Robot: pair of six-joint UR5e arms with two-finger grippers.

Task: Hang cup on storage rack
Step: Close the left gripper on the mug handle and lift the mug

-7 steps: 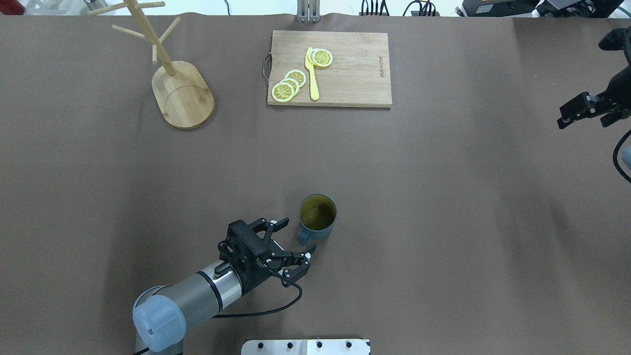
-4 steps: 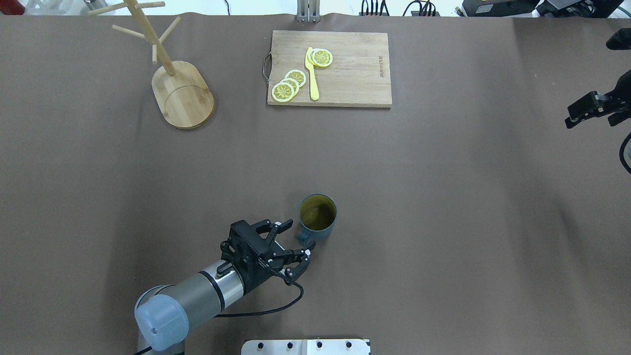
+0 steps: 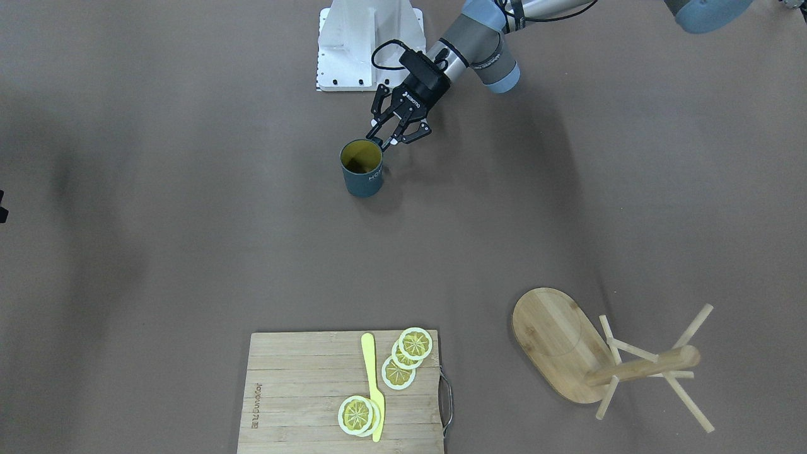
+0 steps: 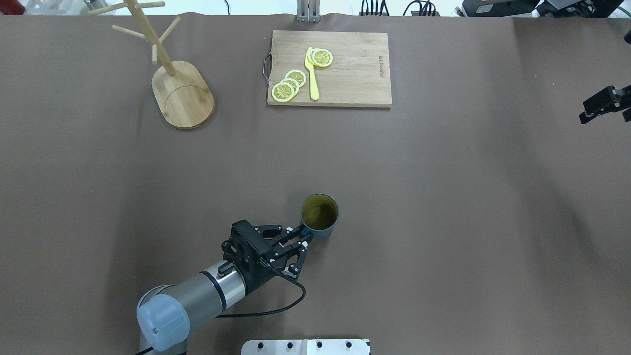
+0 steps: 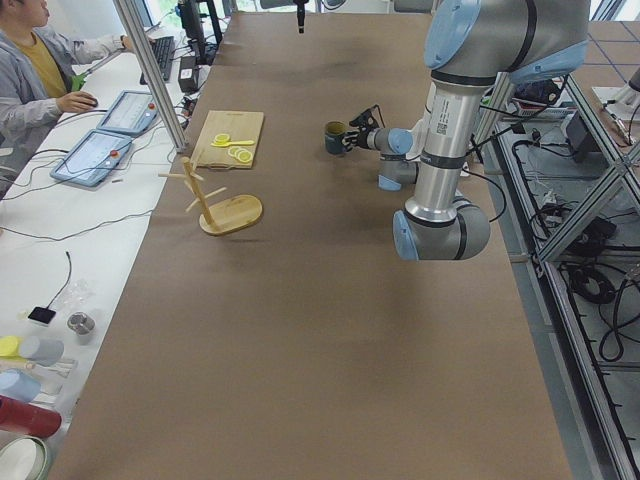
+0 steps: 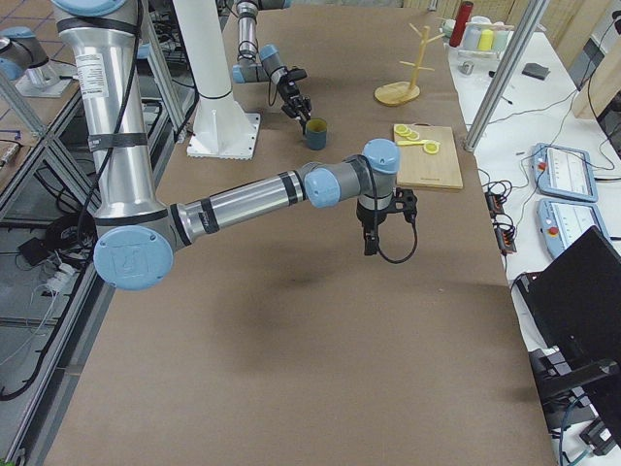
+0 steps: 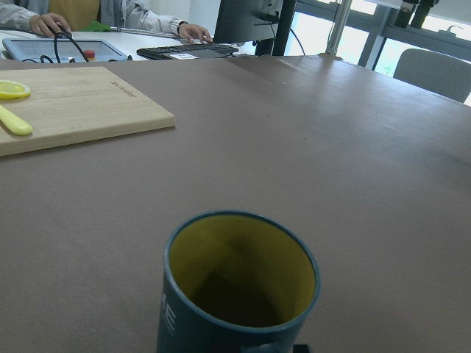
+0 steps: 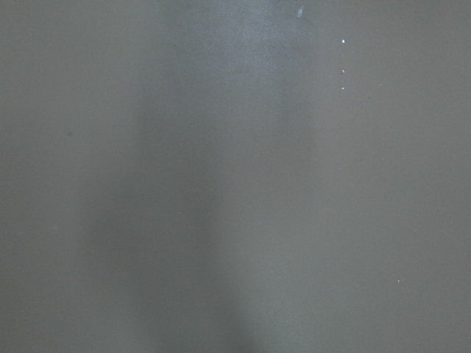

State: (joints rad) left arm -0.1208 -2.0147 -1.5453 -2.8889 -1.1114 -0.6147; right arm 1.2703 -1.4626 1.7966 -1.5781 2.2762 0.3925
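1. Cup is standing upright on the brown table, near the robot's edge and about mid-width, mouth up, yellow-green inside showing.
2. Left gripper is lying low at the cup's robot-facing side, its fingers drawn together and pinching there. It is grasping the cup at the handle, which is hidden under the fingertips from overhead.
3. Left wrist camera is looking over the cup's rim from very close, with white lettering showing on the blue wall.
4. Cup is sitting on the table, not lifted, going by the front view.
5. Storage rack is standing at the far left of the table, well apart from the cup, with nothing hanging on its pegs.
6. Right gripper is hanging over bare table at the robot's right end, pointing down and far from the cup. It is wide open. Its wrist camera is showing only table cover.
7. Cutting board is lying at the far middle of the table, to the right of the rack.
8. Lemon slices and a yellow knife are resting on the board's left half.
9. Person is sitting at a side desk past the far edge, hands at a keyboard.
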